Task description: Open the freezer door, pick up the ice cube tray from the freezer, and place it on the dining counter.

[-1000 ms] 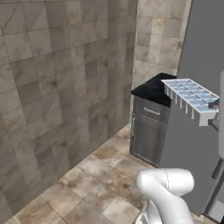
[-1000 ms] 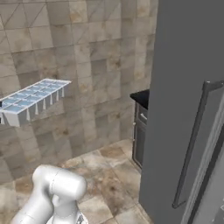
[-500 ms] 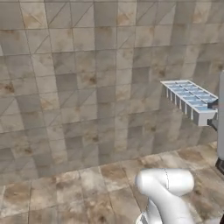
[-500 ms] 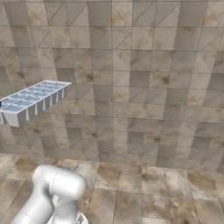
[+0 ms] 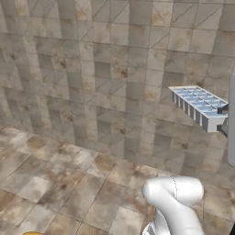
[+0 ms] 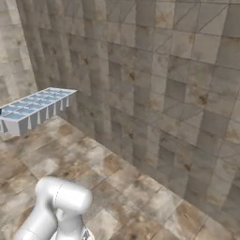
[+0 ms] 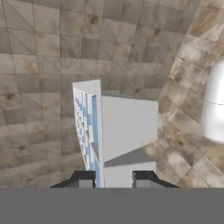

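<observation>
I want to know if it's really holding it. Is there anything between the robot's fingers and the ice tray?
No, nothing: in the hand view the gripper is shut on the ice cube tray itself.

Grey-brown stone-tiled wall (image 5: 92, 69) above a mottled tiled floor (image 5: 55, 183)

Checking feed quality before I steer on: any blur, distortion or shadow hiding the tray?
Left base view: soft, ice cube tray readable against the tiled wall. Right base view: equally soft, evenly lit. Hand view: wall tiles bow at the edges; tray's underside shaded near the gripper.
</observation>
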Controlling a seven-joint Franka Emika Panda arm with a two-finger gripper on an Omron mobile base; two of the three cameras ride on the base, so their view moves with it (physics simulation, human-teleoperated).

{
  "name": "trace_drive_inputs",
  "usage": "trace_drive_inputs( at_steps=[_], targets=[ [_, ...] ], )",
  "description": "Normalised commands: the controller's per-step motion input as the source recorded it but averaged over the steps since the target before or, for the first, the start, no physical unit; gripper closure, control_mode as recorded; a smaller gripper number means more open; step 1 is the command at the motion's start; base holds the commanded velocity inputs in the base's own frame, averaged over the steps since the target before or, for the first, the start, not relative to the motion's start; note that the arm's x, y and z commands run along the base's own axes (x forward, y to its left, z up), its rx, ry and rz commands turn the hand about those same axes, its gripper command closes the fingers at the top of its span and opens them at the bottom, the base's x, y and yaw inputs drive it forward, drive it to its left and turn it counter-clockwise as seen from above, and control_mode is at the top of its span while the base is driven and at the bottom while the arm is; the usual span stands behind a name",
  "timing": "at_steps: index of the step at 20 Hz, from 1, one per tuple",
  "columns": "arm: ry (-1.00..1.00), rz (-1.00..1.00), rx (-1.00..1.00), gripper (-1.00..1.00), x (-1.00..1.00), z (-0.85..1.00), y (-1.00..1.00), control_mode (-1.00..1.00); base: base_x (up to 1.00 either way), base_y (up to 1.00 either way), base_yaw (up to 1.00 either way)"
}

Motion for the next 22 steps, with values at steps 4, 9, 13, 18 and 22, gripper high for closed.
trace_drive_inputs(
  at_steps=[4,9,13,18,22],
  targets=[
    [0.00,0.00,0.00,1.00,0.00,0.00,0.00,1.00,0.00,0.00,1.00],
    [0.00,0.00,0.00,1.00,0.00,0.00,0.00,1.00,0.00,0.01,1.00],
    [0.00,0.00,0.00,1.00,0.00,0.00,0.00,1.00,0.00,0.01,1.00],
    [0.00,0.00,0.00,1.00,0.00,0.00,0.00,1.00,0.00,0.00,1.00],
    [0.00,0.00,0.00,1.00,0.00,0.00,0.00,1.00,0.00,0.00,0.98]
  ],
)
